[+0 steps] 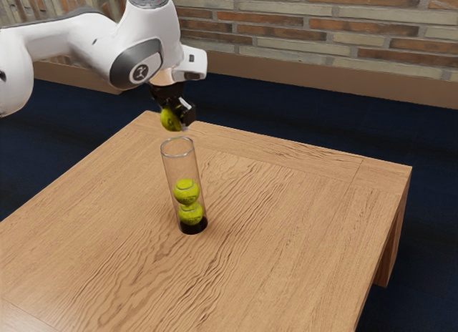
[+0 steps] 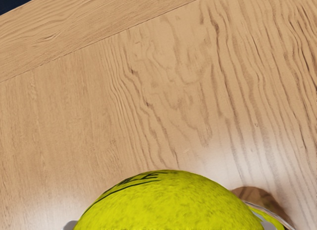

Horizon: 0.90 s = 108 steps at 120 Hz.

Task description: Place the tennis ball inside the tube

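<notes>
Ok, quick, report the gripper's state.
Gripper: closed on a tennis ball, its fingers on two sides of it; the ball is in the air, not yet in the tube.

1. Dark lettering ran across the raised tennis ball (image 2: 168,205), too slanted to make out a word.
2. A round emblem (image 1: 142,72), unreadable, stood on the white arm (image 1: 156,31), left of that ball.
3. Marks on the upper ball (image 1: 187,192) below were too small to read.

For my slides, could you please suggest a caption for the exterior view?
The gripper holds a tennis ball higher than the rim of a clear tube, where one ball sits on another.
</notes>
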Tool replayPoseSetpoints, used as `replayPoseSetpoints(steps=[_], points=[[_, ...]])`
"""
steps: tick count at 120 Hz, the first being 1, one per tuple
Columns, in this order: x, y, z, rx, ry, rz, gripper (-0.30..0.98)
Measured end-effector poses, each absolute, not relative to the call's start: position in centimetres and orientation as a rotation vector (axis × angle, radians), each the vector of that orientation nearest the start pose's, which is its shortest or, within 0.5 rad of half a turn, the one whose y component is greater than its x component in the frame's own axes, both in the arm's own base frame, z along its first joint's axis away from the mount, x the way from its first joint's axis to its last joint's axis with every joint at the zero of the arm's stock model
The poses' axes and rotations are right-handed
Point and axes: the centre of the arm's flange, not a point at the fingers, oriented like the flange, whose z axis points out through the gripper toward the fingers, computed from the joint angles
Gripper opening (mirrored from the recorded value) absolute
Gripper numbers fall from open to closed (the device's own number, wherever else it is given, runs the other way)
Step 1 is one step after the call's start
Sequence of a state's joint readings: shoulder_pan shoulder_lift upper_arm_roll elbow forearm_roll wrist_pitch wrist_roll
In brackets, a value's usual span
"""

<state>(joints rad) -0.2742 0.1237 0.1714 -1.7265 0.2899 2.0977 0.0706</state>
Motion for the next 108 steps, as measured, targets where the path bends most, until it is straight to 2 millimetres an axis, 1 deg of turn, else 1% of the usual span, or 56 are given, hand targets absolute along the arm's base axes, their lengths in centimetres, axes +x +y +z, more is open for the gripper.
replayPoseSetpoints(steps=[11,21,34,48,59,72,79,82,85,89,93,101,108], points=[[62.4,-5.2,52.4,-2.824,0.399,-0.351,0.28],[62.5,-5.0,52.4,-2.832,0.394,-0.354,0.29],[62.5,-5.5,52.4,-2.836,0.42,-0.358,0.42],[62.5,-5.7,52.3,-2.84,0.441,-0.355,0.53],[62.5,-5.9,52.4,-2.837,0.461,-0.355,0.59],[62.4,-6.7,52.4,-2.825,0.498,-0.355,0.63],[62.1,-6.4,52.7,-2.847,0.486,-0.339,0.64],[61.8,-5.9,52.9,-2.869,0.464,-0.321,0.64],[61.6,-4.9,52.9,-2.896,0.43,-0.294,0.65],[61.2,-3.2,53.1,-2.932,0.373,-0.253,0.65],[60.6,-1.2,53.8,-2.96,0.312,-0.227,0.66],[59.0,3.4,56.0,-2.998,0.195,-0.209,0.67],[58.0,7.6,58.5,-3.01,0.086,-0.213,0.67]])
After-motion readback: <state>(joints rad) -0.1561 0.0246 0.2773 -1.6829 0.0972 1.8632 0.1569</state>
